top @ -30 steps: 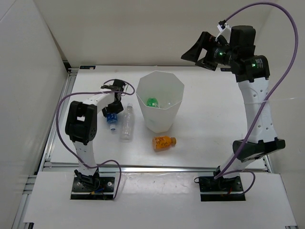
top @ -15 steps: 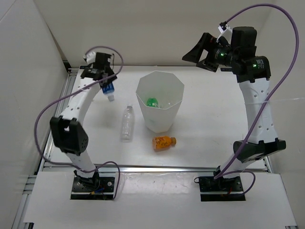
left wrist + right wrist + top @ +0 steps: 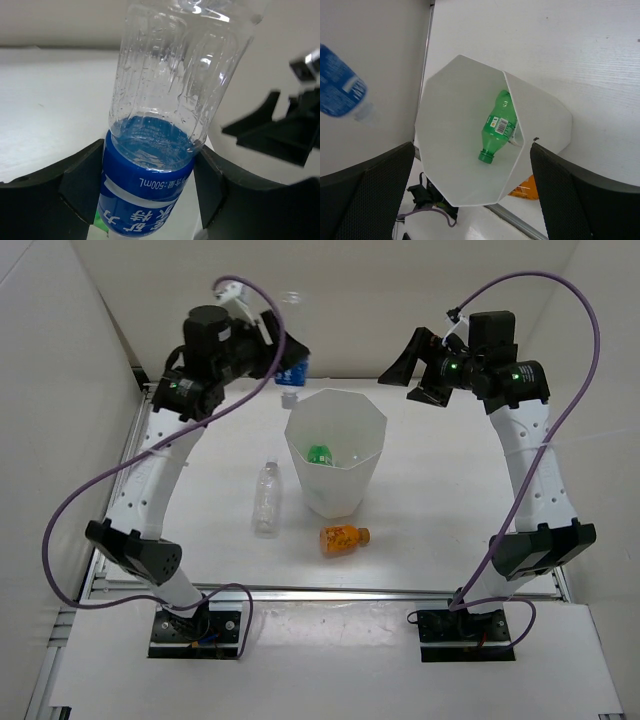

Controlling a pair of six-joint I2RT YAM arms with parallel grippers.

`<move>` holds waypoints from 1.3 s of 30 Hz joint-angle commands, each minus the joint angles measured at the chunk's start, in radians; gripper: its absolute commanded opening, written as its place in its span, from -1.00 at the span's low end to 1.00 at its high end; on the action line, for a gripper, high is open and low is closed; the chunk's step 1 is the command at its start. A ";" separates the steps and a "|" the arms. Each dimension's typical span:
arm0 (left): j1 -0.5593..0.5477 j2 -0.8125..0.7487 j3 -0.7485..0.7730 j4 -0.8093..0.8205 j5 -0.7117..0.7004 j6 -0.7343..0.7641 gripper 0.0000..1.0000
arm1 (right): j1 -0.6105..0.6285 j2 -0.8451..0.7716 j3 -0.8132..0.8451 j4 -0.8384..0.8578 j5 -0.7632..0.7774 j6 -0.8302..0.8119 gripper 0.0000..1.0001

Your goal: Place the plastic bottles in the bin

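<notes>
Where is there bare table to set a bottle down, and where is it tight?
Bare: the table right of the bin, up to the right arm. Tight: left and front of the bin, by the clear bottle and orange bottle.

Counted: one green bottle (image 3: 319, 452), one orange bottle (image 3: 343, 537), one plain clear bottle (image 3: 266, 498), one blue-labelled bottle (image 3: 150, 150), one bin (image 3: 336, 492).

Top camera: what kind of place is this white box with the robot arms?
Probably a robot lab test cell: a left arm and right arm bolted beside a white table, plain white walls around it, a bin and loose bottles to practise on.
</notes>
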 commanded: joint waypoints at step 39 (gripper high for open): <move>0.140 -0.166 -1.130 0.351 0.097 0.127 1.00 | -0.013 -0.063 -0.021 -0.015 -0.007 -0.048 1.00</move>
